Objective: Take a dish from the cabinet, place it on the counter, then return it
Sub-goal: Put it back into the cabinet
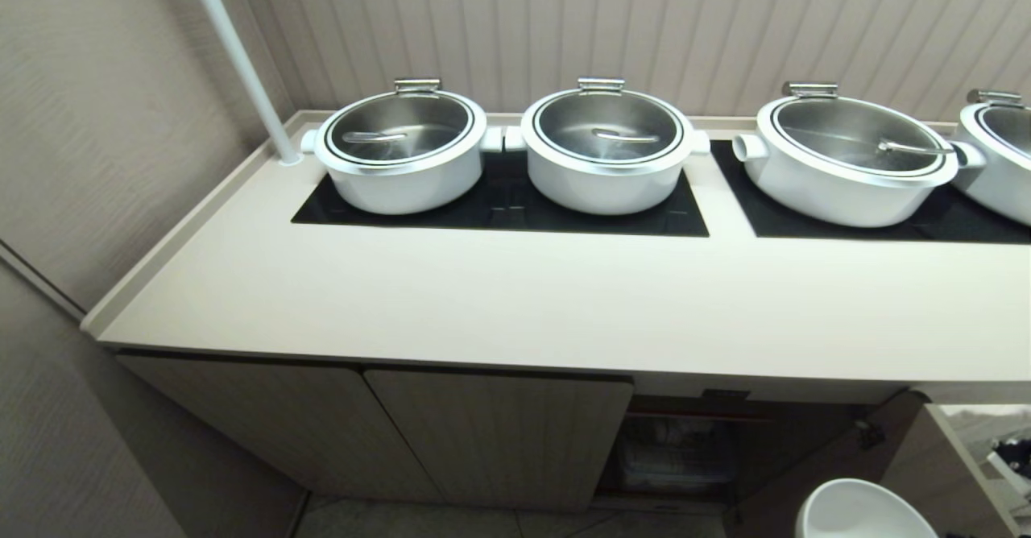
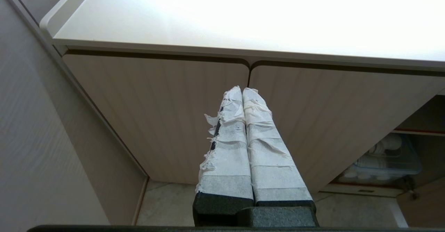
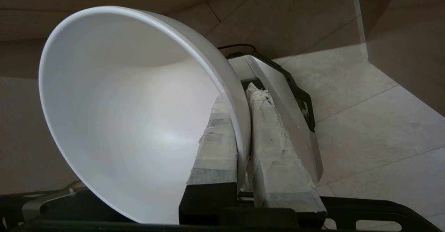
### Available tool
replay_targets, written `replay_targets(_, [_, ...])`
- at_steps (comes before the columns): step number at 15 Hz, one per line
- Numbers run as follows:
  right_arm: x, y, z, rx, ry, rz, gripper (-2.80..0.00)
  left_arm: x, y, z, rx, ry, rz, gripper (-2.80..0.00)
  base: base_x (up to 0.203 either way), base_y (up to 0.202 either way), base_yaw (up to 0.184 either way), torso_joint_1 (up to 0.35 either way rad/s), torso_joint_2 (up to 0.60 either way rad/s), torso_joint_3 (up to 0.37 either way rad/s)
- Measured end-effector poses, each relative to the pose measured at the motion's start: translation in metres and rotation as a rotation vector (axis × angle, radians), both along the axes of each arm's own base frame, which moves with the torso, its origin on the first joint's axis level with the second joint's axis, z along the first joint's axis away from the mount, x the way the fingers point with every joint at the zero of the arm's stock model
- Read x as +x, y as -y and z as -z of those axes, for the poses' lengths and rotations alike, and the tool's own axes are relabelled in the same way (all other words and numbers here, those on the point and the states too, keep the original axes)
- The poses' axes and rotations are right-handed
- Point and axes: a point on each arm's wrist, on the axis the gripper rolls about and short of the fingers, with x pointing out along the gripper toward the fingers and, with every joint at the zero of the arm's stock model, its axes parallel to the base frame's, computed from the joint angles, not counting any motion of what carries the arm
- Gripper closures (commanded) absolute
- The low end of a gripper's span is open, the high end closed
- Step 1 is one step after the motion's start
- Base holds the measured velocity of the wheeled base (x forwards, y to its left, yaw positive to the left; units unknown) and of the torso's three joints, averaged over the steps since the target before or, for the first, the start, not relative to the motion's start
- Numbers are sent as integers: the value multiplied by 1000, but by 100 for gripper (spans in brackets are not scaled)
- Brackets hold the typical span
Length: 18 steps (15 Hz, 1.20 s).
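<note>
The dish (image 3: 132, 121), a plain white round bowl, is tilted on its side in my right gripper (image 3: 240, 98), which is shut on its rim with one taped finger inside and one outside. In the head view the dish (image 1: 858, 510) shows at the bottom right, low in front of the cabinet (image 1: 483, 433) and below the counter (image 1: 515, 304); the gripper itself is out of that view. The cabinet's right compartment (image 1: 685, 449) stands open, with its door (image 1: 926, 465) swung out. My left gripper (image 2: 242, 90) is shut and empty, parked facing the closed ribbed doors (image 2: 156, 114).
Several white glass-lidded pots (image 1: 403, 151) sit on black glass panels (image 1: 499, 216) along the back of the counter. A white pole (image 1: 242, 63) rises at the back left corner. A clear bin of white crockery (image 2: 386, 159) sits inside the open compartment. Tiled floor (image 3: 365, 121) lies below.
</note>
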Motion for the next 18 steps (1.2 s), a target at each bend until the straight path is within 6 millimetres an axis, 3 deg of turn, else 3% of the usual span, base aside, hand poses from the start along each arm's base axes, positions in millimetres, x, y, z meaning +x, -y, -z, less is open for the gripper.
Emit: replay_targets(18, [1, 0, -1, 6, 7, 6, 0, 0, 0, 0, 0, 0, 0, 0, 0, 0, 0, -27, 57, 30])
